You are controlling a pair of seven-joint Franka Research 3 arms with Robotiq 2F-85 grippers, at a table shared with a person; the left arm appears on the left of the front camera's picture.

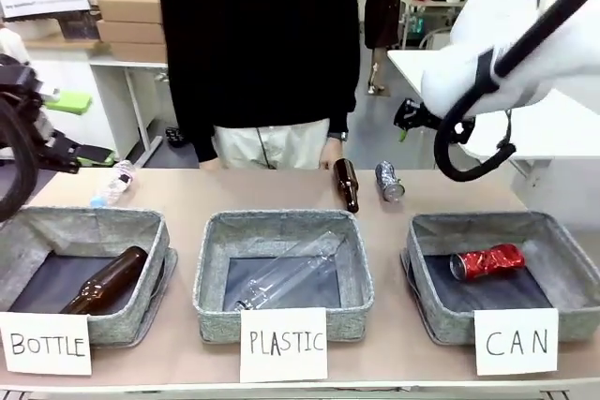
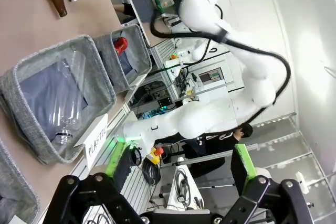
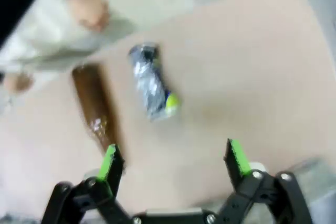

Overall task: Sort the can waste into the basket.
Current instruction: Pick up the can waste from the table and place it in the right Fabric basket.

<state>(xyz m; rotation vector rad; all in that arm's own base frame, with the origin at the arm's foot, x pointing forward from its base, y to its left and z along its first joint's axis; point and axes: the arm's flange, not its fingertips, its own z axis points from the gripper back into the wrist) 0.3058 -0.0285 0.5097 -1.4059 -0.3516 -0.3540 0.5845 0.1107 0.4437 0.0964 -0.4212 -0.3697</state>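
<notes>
Can waste in two places. The red can point(image 1: 487, 261) lies on its side on the dark lining of the basket point(image 1: 478, 220) signed "CAN", at the table's right end. The silver-grey can point(image 1: 389, 181) lies on the bare table beyond that basket, near the far edge and just beside a brown bottle point(image 1: 346, 185), the two apart. In the right wrist view this can point(image 3: 152, 88) is ahead of the right gripper point(image 3: 173, 156), whose jaws stand wide apart with nothing between them and clear of the can. The left gripper point(image 2: 178, 158) is likewise spread wide and empty, held off the table's left end. The middle basket point(image 1: 281, 222), signed "PLASTIC", holds a clear bottle point(image 1: 291, 278). The left basket point(image 1: 84, 217), signed "BOTTLE", holds another brown bottle point(image 1: 108, 280). A person point(image 1: 262, 44) stands at the far side.
</notes>
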